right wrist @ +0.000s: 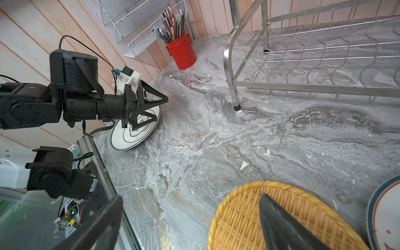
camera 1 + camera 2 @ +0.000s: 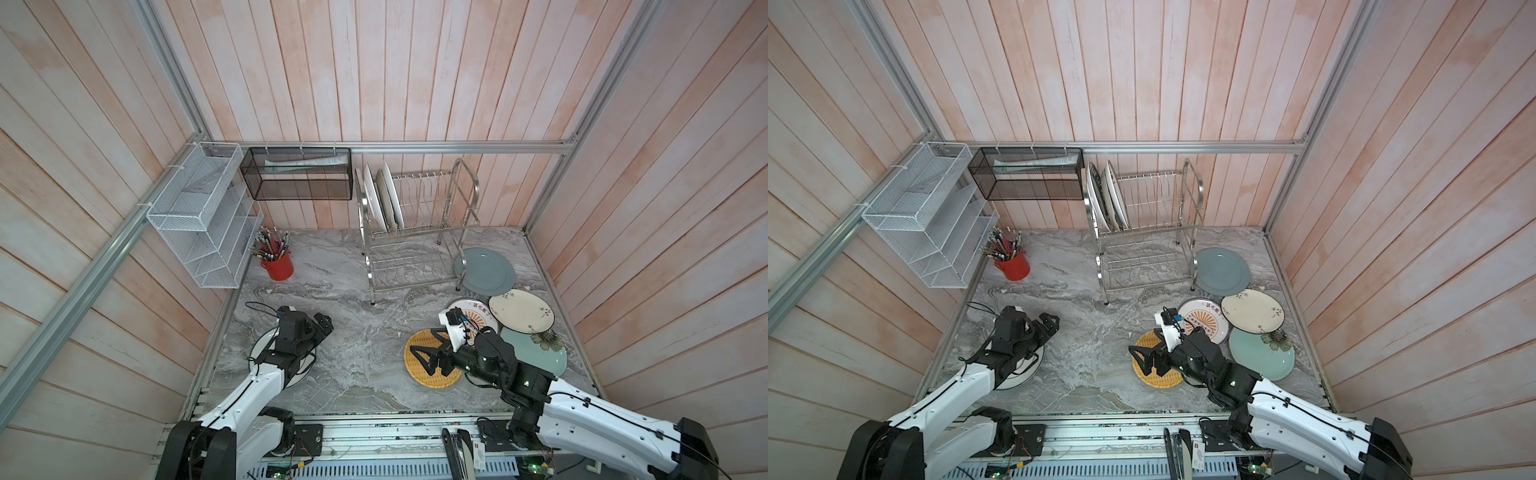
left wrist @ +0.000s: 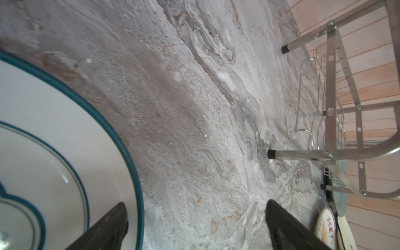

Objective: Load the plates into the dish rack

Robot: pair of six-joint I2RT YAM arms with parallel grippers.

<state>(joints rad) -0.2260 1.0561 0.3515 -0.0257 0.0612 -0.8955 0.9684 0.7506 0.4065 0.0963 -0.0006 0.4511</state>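
The steel dish rack [image 2: 419, 224] stands at the back with three plates [image 2: 384, 195] upright in its top tier. Flat on the table to its right lie a grey-blue plate [image 2: 486, 270], a sunburst plate [image 2: 478, 316], a cream floral plate [image 2: 519, 311] and a pale teal plate [image 2: 536, 353]. My right gripper [image 2: 424, 343] hangs open over the near edge of the yellow woven plate [image 1: 238, 216], holding nothing. My left gripper [image 3: 194, 202] is open over bare marble, with one finger above the rim of a white teal-rimmed plate [image 3: 54, 140].
A red cup of pencils [image 2: 277, 264] stands at the back left. A white mesh organiser [image 2: 199, 220] and a black mesh basket [image 2: 297, 174] hang on the walls. Wooden walls close three sides, and a metal rail [image 2: 374, 432] runs along the front.
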